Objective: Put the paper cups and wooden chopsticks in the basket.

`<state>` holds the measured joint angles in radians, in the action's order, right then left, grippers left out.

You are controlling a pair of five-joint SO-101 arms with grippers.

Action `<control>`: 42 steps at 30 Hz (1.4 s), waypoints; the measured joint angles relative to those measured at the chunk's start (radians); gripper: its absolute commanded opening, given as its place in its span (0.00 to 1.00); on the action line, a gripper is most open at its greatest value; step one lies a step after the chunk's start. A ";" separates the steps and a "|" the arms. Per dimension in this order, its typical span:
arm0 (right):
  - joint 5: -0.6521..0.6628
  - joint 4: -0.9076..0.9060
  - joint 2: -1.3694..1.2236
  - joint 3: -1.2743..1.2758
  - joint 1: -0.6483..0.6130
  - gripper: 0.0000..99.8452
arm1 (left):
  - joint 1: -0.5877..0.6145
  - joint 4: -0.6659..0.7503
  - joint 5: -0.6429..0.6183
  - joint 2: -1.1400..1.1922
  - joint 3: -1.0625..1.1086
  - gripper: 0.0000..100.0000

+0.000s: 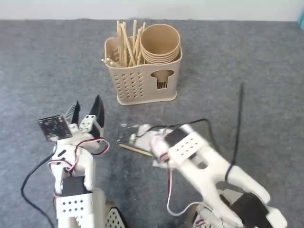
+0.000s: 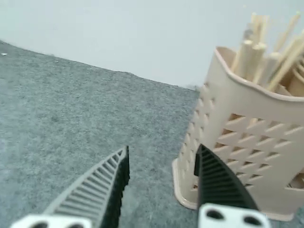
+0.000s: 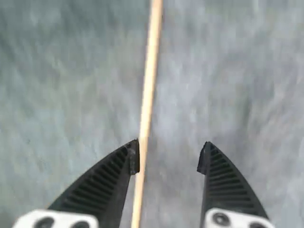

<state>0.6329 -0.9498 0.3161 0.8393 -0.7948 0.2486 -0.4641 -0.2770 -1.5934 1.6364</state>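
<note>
Right gripper open beside a loose pale wooden chopstick — six o'clock of the beige slotted plastic basket; left gripper spread empty at eight o'clock.

Open carpet between left end effector and basket — its mouth full of chopsticks, cups

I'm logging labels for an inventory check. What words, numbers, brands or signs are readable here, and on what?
No text can be read.
The basket has cut-out slots only, no lettering.
The paper cups and wooden chopsticks are plain.
The circuit board may carry marks, but they are too small to read.
The clear wrapper is too blurred to tell.
</note>
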 measured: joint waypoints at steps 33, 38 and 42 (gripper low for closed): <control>-0.175 0.316 -0.299 -0.071 -0.058 0.01 | 0.034 -0.400 0.275 -0.002 -0.086 0.04; -0.175 0.227 -0.196 -0.069 -0.057 0.01 | 0.034 -0.400 0.316 -0.002 -0.086 0.01; -0.180 0.181 0.002 -0.068 -0.034 0.01 | 0.034 -0.400 0.319 -0.002 -0.086 0.01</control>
<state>0.4534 -0.7687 0.3176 0.7718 -0.8286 0.2823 -0.8646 0.0422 -1.5950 1.5505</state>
